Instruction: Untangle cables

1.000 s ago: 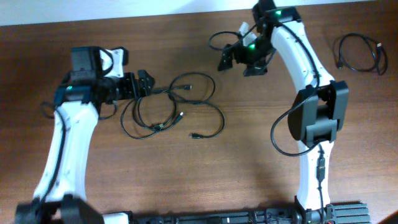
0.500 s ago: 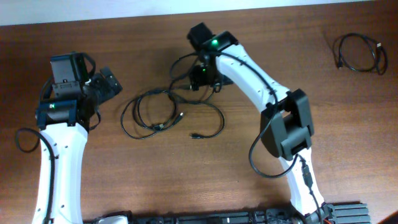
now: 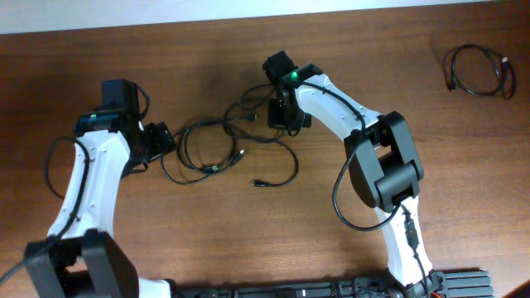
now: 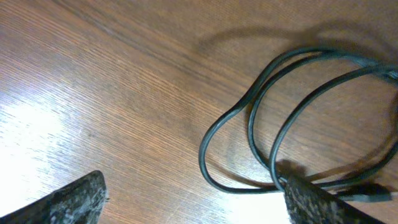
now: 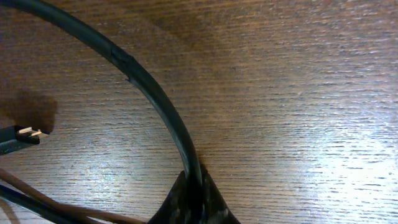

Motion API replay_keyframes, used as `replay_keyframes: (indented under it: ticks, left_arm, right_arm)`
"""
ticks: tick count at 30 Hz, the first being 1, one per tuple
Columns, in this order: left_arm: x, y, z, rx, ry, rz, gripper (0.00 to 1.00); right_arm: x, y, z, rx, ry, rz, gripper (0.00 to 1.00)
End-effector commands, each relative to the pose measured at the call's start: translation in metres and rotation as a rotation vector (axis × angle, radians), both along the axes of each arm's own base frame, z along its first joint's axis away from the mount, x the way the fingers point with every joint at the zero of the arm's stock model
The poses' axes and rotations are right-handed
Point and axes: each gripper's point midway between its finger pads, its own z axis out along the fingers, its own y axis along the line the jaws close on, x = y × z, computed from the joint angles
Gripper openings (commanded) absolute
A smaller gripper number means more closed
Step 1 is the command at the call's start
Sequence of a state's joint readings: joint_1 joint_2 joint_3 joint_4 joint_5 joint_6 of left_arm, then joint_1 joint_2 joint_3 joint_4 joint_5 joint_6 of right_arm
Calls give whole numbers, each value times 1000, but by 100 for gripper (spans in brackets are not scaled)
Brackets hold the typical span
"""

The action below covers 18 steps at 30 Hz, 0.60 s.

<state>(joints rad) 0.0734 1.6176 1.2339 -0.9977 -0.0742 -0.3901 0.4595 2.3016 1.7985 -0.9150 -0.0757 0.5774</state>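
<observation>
A loose tangle of thin black cables point(image 3: 224, 149) lies mid-table between my two arms. My right gripper point(image 3: 281, 116) is on the tangle's upper right loop. In the right wrist view the gripper point(image 5: 191, 196) is shut on one black cable point(image 5: 155, 93), which arcs up and to the left from the fingers. A small plug end point(image 5: 15, 138) lies to the left. My left gripper point(image 3: 160, 139) sits at the tangle's left edge. In the left wrist view it point(image 4: 189, 190) stands wide open, with two cable loops point(image 4: 250, 118) just ahead and its right finger point(image 4: 317, 202) above them.
A separate coiled black cable point(image 3: 478, 70) lies at the far right back of the table. The table's back edge point(image 3: 248, 12) runs along the top of the overhead view. A black base rail point(image 3: 331, 290) lines the front.
My right arm swung left and down from the back onto the tangle and shut on a cable. My left gripper pulled away to the left, then came back to the tangle's left edge.
</observation>
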Motion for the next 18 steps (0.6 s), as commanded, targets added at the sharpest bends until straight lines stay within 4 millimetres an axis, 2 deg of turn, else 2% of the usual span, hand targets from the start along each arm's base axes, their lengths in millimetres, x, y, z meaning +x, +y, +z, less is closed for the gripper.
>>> replay_keyframes:
  ticks: [1, 2, 3, 4, 5, 7, 8, 9, 11, 13, 14, 15, 17, 18]
  left_arm:
    - [-3, -4, -26, -32, 79, 3, 85]
    - [-3, -5, -36, -34, 105, 3, 84]
    - [-3, -5, -45, -36, 129, 2, 78]
    - [-4, -6, -55, -39, 158, -1, 67]
    - [-5, -9, -66, -44, 188, -7, 43]
    - [-5, -17, -91, -48, 245, -29, 8]
    - [-6, -20, -103, -49, 269, -38, 0]
    - [-7, -22, -115, -47, 291, -45, 0]
    - [-7, -19, -133, -33, 318, -43, 0]
    - [-5, -8, -137, 9, 314, -30, 0]
    - [-4, -1, -137, 32, 310, -19, 0]
    - [-3, 10, -136, 60, 308, -3, 0]
    - [-7, 34, -134, 119, 314, 41, 0]
    - [-10, 55, -132, 160, 318, 83, 0]
  right_arm:
    - [-4, -3, 1, 0, 9, -9, 4]
    - [-4, -3, 2, -1, 8, -6, 4]
    - [-3, -5, 2, 0, 8, -7, 4]
    - [-3, -5, 2, 5, 9, -8, 4]
    - [0, -4, 5, 24, 5, 22, 4]
    - [8, -6, 17, 38, -16, 71, 4]
    - [14, -12, 28, 32, -32, 98, 4]
    - [21, -28, 42, -14, -46, 78, 4]
    - [33, -91, 89, -188, -88, -16, 4]
    - [36, -160, 146, -342, -140, -127, 4]
    - [35, -184, 166, -377, -162, -169, 4]
    - [32, -223, 197, -416, -196, -248, 4]
    - [20, -286, 243, -438, -251, -388, 4]
    - [6, -327, 270, -445, -288, -486, 4]
